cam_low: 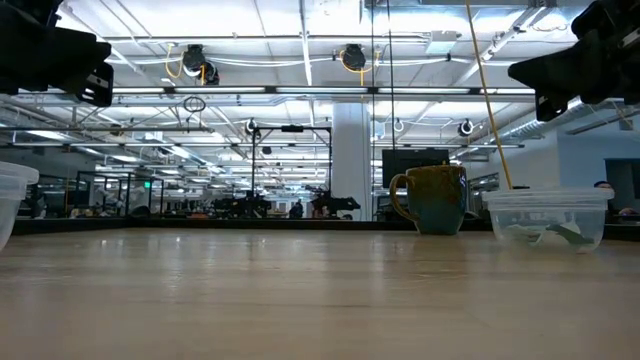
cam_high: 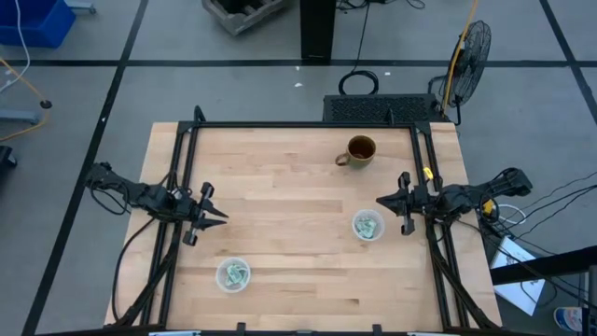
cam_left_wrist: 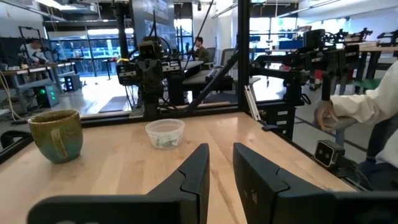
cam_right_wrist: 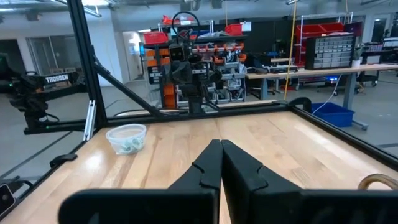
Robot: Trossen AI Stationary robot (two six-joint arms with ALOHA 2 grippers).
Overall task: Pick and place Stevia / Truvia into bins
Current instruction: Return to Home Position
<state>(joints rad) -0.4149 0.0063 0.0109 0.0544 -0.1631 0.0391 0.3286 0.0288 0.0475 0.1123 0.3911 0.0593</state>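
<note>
Pale green and white packets lie inside both clear cups; I see none on the bare wood. One cup (cam_high: 233, 273) stands near the table's near-left part, the other (cam_high: 367, 226) right of centre, also in the low view (cam_low: 548, 218). My left gripper (cam_high: 213, 211) hovers open at the left edge, above the table, with a narrow gap between its fingers (cam_left_wrist: 221, 152). My right gripper (cam_high: 384, 200) hovers shut at the right side, just beyond the right cup, fingertips together (cam_right_wrist: 221, 146). The left cup (cam_right_wrist: 126, 138) shows ahead of it.
A green and brown mug (cam_high: 359, 149) with a handle stands toward the far edge, beyond the right cup. A black frame (cam_high: 298, 125) runs along the table's far and side edges. A person's hand and white sleeve (cam_left_wrist: 351, 112) show off the table's near side.
</note>
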